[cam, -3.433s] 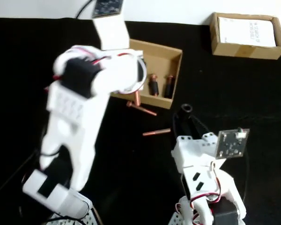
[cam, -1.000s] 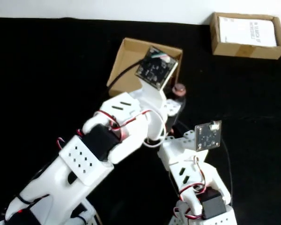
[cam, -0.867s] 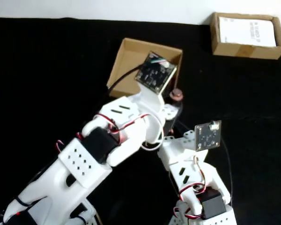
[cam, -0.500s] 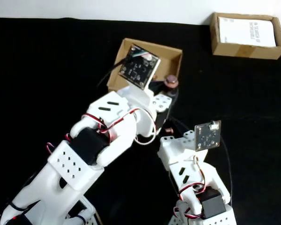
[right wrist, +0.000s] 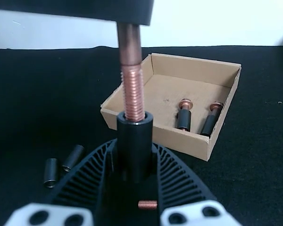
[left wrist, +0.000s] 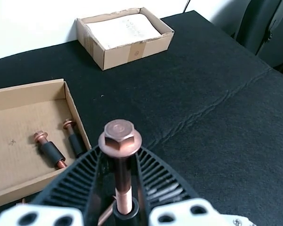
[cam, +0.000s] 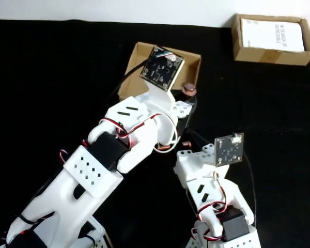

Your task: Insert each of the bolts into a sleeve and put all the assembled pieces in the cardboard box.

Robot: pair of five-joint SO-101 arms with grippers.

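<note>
I see left hand (left wrist: 119, 153) clamped on bolt (left wrist: 120, 137), head up, shank vertical. Right hand (right wrist: 134, 147) clamped on sleeve (right wrist: 134, 134), upright directly under. Threaded end of bolt sits in sleeve mouth, most of thread above it. Cardboard box (right wrist: 165, 134) just behind on counter (cam: 51, 77), with two assembled pieces (right wrist: 184, 115) side by side inside. Two loose sleeves (right wrist: 61, 165) lie beside box. Threaded end of another bolt (right wrist: 147, 204) on counter below right hand. In high view left arm (cam: 119, 150) covers part of cardboard box. Second box (cam: 271, 39) with white paper, well apart.
</note>
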